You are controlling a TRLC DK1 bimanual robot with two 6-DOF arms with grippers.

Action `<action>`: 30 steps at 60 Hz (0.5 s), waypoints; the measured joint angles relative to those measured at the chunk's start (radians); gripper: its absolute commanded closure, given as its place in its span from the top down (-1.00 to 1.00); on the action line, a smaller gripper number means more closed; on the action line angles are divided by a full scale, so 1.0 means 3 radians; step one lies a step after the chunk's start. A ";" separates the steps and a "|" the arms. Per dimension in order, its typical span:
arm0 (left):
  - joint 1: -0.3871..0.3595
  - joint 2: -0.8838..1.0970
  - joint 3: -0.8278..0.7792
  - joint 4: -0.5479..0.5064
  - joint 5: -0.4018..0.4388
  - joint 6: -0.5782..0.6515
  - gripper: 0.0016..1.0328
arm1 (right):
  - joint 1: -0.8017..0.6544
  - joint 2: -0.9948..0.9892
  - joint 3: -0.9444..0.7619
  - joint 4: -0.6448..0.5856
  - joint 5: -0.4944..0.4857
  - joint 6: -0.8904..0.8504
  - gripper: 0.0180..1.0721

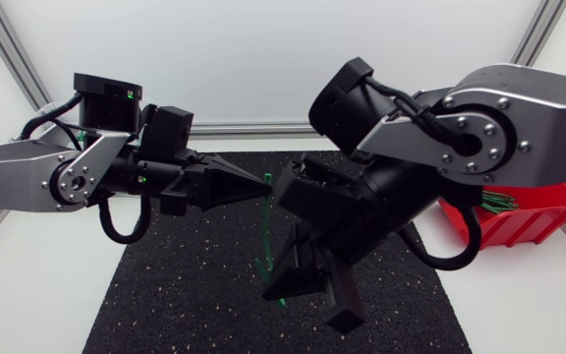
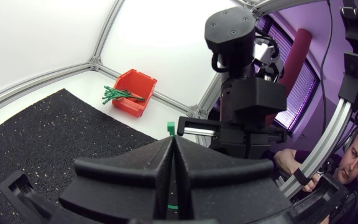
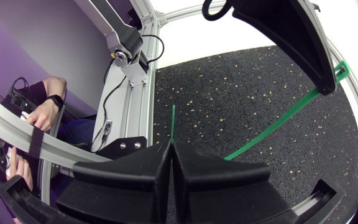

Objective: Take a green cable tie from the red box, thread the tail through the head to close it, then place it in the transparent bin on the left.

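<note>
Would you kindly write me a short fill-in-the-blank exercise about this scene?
1. One ____ tie spans from the left gripper to the right gripper, both shut on it.
2. The ____ box holds spare ties.
3. The mat beneath the grippers is ____.
Missing words: green; red; black.

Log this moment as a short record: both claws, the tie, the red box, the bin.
left claw: shut on green cable tie, head end poking past its tips
right claw: shut on the tie's tail
tie state: strung between both claws above black mat; no closed loop seen
red box: beside the mat on the right arm's side, spare ties inside
transparent bin: not in view
</note>
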 measured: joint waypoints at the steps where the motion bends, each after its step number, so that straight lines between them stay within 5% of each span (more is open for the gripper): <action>1: -0.0008 -0.0003 -0.0027 0.0074 -0.0014 -0.0041 -0.94 | 0.0000 -0.0001 0.0014 -0.0031 -0.0013 0.0010 -0.89; 13: -0.0050 -0.0081 -0.0277 0.0893 -0.0146 -0.0529 -0.94 | -0.0062 -0.0065 0.0106 -0.0262 -0.0328 0.0125 -0.89; 30: -0.0050 -0.0137 -0.0371 0.1066 -0.0160 -0.0664 -0.94 | -0.0380 -0.0080 0.0197 -0.0319 -0.0501 0.0520 -0.89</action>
